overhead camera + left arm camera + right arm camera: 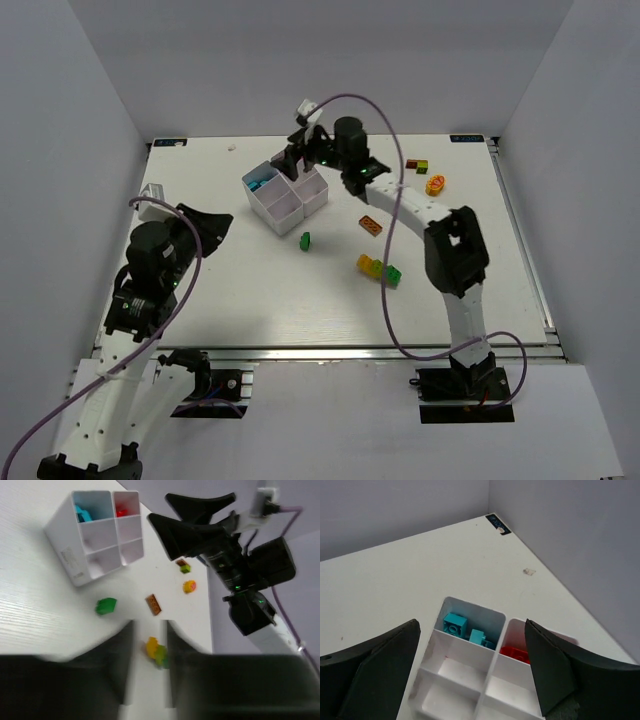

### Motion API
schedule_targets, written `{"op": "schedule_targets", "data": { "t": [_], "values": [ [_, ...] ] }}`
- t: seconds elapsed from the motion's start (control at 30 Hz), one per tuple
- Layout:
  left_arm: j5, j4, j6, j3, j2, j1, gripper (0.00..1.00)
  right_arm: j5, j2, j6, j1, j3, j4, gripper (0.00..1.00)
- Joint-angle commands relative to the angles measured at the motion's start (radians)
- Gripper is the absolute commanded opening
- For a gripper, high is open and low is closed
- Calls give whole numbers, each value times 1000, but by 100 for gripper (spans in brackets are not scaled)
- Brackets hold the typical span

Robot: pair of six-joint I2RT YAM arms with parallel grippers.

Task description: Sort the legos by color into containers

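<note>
The white six-compartment tray [262,208] stands at the back left of the table. It holds blue bricks [455,625] in one far compartment and a red brick [515,654] in the other. My right gripper [298,152] hovers above the tray, open and empty, and also shows in its wrist view [471,625]. My left gripper [146,645] is open and empty, high over the table left of the tray [75,565]. A yellow-green brick pair [156,652] shows between its fingers but lies farther off [378,268]. A green brick [305,240] lies in front of the tray.
An orange flat brick [371,225] lies right of the tray. A red-green brick [417,165] and a yellow-orange piece [436,184] lie at the back right. The right arm [450,250] stretches across the right half of the table. White walls enclose the table.
</note>
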Motion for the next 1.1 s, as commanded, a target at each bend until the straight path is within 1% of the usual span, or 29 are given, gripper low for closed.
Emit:
{"op": "schedule_targets", "data": {
  "t": [0.0, 0.03, 0.07, 0.1, 0.13, 0.17, 0.2, 0.23, 0.27, 0.3, 0.33, 0.37, 0.4, 0.43, 0.47, 0.5, 0.57, 0.63, 0.7, 0.77, 0.83, 0.9, 0.93, 0.97, 1.07],
  "values": [
    [129, 112, -15, -54, 33, -2, 24, -156, -195, -142, -64, -35, -181, 89],
    [149, 161, -23, -64, 53, -2, 16, -189, -228, -151, -81, -70, -202, 89],
    [190, 187, -41, -75, 64, -2, 11, -223, -297, -162, -117, -142, -220, 84],
    [209, 210, -51, -96, 73, -2, 8, -256, -333, -184, -133, -176, -245, 81],
    [228, 265, -71, -109, 93, -3, 10, -304, -397, -199, -169, -236, -299, 76],
    [273, 298, -84, -123, 101, -2, 15, -333, -428, -223, -189, -261, -338, 73],
    [294, 330, -97, -150, 111, -3, 24, -361, -459, -272, -205, -284, -372, 69],
    [305, 368, -109, -159, 121, -3, 37, -388, -488, -297, -223, -305, -462, 66],
    [311, 381, -129, -166, 130, -3, 62, -395, -543, -320, -257, -327, -504, 63],
    [333, 396, -135, -175, 142, -3, 70, -401, -569, -355, -274, -368, -543, 62],
    [339, 428, -138, -190, 145, -5, 76, -401, -591, -369, -291, -385, -627, 62],
    [342, 444, -141, -196, 147, -5, 85, -398, -630, -380, -320, -399, -669, 62],
    [345, 450, -143, -201, 156, -6, 90, -386, -647, -388, -331, -425, -711, 63],
    [348, 459, -141, -204, 160, -10, 92, -373, -661, -412, -341, -434, -752, 66],
    [342, 453, -131, -204, 167, -11, 98, -357, -687, -421, -352, -445, -831, 78],
    [325, 438, -126, -202, 182, -20, 98, -312, -701, -428, -355, -471, -861, 88],
    [292, 400, -115, -193, 202, -29, 98, -269, -732, -440, -361, -503, -922, 89],
    [290, 389, -108, -198, 225, -37, 98, -203, -752, -425, -366, -561, -929, 89],
    [290, 411, -114, -228, 228, -37, 98, -145, -781, -402, -375, -601, -912, 89],
    [279, 419, -126, -267, 219, -37, 98, -123, -795, -385, -394, -652, -889, 89],
    [264, 439, -138, -293, 188, -37, 98, -149, -784, -373, -423, -658, -901, 89],
    [250, 455, -155, -333, 158, -37, 98, -195, -764, -369, -441, -635, -929, 83],
    [250, 468, -160, -345, 142, -37, 97, -210, -752, -371, -452, -625, -968, 80],
    [253, 467, -164, -357, 115, -39, 97, -226, -721, -379, -470, -602, -992, 75],
    [262, 439, -164, -391, 70, -37, 96, -286, -649, -467, -477, -569, -1128, 72]
  ]
}}
